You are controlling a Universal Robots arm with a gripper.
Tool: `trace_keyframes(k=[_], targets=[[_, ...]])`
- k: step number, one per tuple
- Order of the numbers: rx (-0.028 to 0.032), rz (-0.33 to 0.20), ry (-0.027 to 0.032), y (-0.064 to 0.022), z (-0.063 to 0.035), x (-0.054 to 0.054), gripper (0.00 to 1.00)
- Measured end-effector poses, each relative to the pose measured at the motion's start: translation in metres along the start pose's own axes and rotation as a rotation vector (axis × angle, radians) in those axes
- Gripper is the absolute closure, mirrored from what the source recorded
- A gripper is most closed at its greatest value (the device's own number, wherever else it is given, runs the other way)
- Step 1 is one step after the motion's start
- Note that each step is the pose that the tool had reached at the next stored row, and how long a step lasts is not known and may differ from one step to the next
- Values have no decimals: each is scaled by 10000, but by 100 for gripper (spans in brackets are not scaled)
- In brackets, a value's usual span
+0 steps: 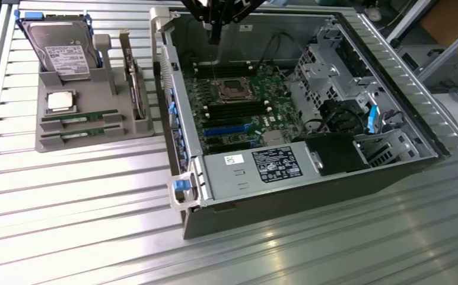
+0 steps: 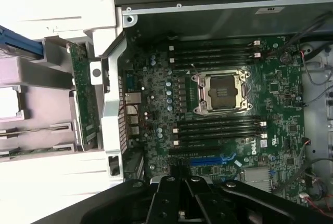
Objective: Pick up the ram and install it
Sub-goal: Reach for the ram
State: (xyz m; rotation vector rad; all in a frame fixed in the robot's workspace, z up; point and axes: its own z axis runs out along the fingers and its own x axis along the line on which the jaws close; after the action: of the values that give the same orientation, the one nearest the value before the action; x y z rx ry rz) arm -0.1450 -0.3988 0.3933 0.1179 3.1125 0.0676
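Landmark: the open computer case (image 1: 292,199) lay on its side on the ribbed metal surface (image 1: 79,214), with its green board (image 1: 249,116) facing up.
Gripper: the gripper (image 1: 212,37) hung over the far end of the case, above the board. In the wrist view the gripper (image 2: 182,203) looked straight down into the case.
Fingers: they were pressed tight together, with nothing held between them.
Where the ram was: the ram (image 1: 82,117) lay in a groove of a grey holder (image 1: 79,145). The holder stood just beside the case, on the exterior view's left of it. The ram was outside the case and well apart from the gripper.
How the ram looked: it was a long, thin, green stick. It sat on its edge, with one end pointing toward the case. Small dark bits ran along it.
Other ram stick: the other ram stick (image 1: 81,134) looked the same. It lay in the next groove, side by side with the ram.
Also in the holder: a hard drive (image 1: 67,50) with a white label, a square silver chip (image 1: 61,102), and a green card (image 1: 136,89) standing up on the side nearest the case.
Inside the case: long black slots (image 2: 218,125) ran on the board beside a square silver socket (image 2: 225,91).
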Motion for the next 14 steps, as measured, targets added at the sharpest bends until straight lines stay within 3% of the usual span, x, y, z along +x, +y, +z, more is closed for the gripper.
trace_keyframes(k=[14], targets=[[-1,1,-1,-7,-2,94,89]])
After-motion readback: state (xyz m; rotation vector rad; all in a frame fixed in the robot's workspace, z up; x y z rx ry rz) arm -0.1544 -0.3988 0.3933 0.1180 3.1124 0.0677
